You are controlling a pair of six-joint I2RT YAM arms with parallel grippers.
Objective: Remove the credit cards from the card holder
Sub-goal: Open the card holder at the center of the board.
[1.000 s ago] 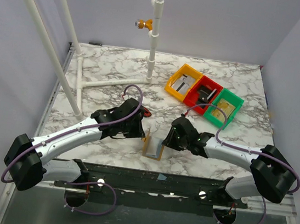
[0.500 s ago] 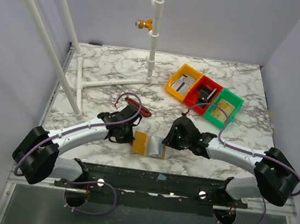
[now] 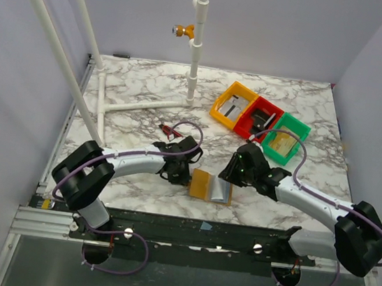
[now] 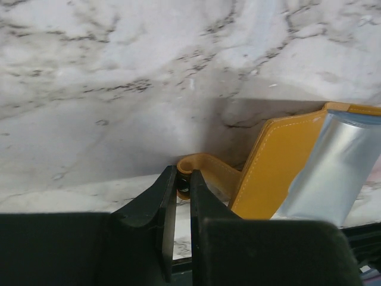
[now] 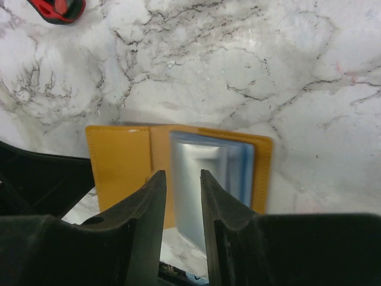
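Marble table point(image 3: 133, 100), white pipe frame point(image 3: 195, 66) at its far side. Three bins well beyond the right gripper point(image 5: 181, 176), touching in a row: orange bin point(image 3: 218, 106), red bin point(image 3: 274, 110), green bin point(image 3: 299, 125).

Card holder point(image 3: 202, 185), mustard-brown, lies open and flat between the two grippers, directly below the right gripper's tips and just right of the left gripper point(image 4: 183, 179).

Credit cards point(image 5: 232, 173), grey to pale blue, sit stacked in the holder's right half, showing through the gap between the right fingers and to their right.

Utility knife point(image 3: 171, 130), red and black, beyond the left gripper, apart from the holder.

Left jaws nearly together, clamped on the holder's strap tab point(image 4: 208, 170).

Right jaws part-way apart over the cards; nothing seen pinched between them.
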